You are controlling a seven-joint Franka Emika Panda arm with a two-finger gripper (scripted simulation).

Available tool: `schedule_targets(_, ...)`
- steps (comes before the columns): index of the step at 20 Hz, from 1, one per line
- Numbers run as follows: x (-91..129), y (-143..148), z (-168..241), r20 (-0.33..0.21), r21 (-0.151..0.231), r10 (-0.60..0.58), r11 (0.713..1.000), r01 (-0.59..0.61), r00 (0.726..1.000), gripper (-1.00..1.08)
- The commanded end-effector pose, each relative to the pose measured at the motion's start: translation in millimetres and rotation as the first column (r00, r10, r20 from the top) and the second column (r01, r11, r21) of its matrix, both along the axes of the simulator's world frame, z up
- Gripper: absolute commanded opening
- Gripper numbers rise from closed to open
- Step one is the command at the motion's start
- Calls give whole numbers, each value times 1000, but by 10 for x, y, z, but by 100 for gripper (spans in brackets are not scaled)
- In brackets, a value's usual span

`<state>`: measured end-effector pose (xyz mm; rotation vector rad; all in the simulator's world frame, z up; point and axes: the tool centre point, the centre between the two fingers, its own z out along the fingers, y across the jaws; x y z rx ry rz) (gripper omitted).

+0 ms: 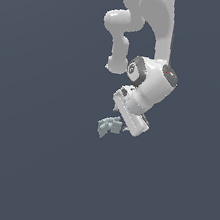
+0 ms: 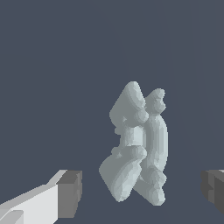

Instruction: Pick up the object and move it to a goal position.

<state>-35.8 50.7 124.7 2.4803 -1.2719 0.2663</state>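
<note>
The object (image 1: 110,126) is a small pale grey-green lumpy thing with stubby prongs, lying on the dark floor just off the exterior view's left of my white gripper (image 1: 121,126). In the wrist view the object (image 2: 137,146) stands between the two dark grey fingertips (image 2: 70,192), with a clear gap on each side. The jaws are wide open and touch nothing. The fingers are mostly hidden behind the hand in the exterior view.
The white arm (image 1: 148,17) comes down from the top of the exterior view. The plain dark grey-blue floor (image 1: 31,170) fills the rest of both views. No goal marker shows.
</note>
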Motion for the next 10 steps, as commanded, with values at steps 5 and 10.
schedule_targets(5, -37, 28, -37, 61, -41, -96, 994, 99, 993, 108)
schedule_targets(10, -64, 50, -60, 115, -66, -165, 983, 173, 980, 108)
